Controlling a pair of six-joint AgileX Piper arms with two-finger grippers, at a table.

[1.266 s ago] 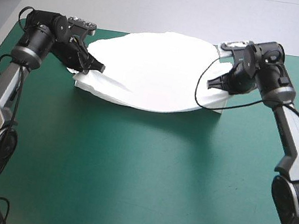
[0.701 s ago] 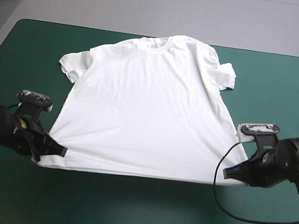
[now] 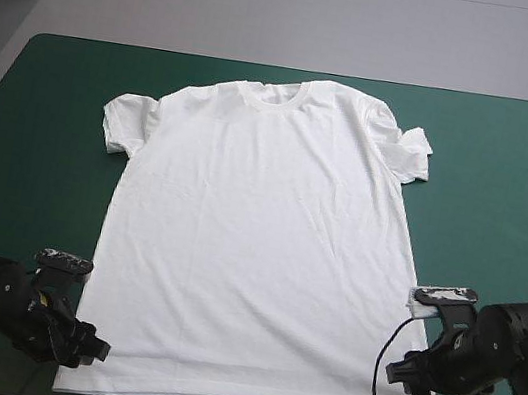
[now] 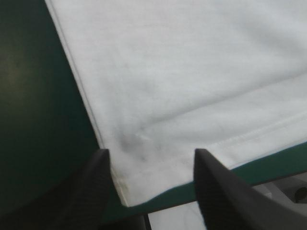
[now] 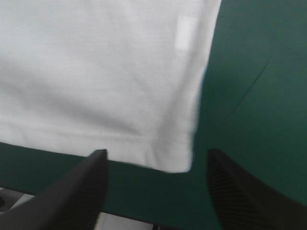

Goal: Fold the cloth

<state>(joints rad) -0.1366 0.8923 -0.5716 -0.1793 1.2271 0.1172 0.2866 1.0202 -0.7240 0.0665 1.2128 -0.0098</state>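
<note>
The white T-shirt (image 3: 257, 237) lies spread flat on the teal-green cover, collar toward the far edge, both sleeves out, hem near the front edge. My left gripper (image 3: 89, 349) sits low at the hem's left corner. In the left wrist view its black fingers (image 4: 98, 167) stand apart, and the hem corner (image 4: 144, 158) lies flat between them, not pinched. My right gripper (image 3: 403, 373) is at the hem's right corner. Its fingers (image 5: 96, 165) are also apart, with the shirt's corner (image 5: 158, 143) resting on the cover just ahead of them.
Bare teal-green cover (image 3: 507, 198) runs along both sides of the shirt and beyond the collar. The table's front edge (image 4: 268, 167) is close behind the hem. A small white label (image 5: 184, 31) sits at the shirt's side seam.
Earlier both grippers held the hem corners at the far side and drew the shirt toward the front edge, laying it flat. Now both have opened and let the corners go.
</note>
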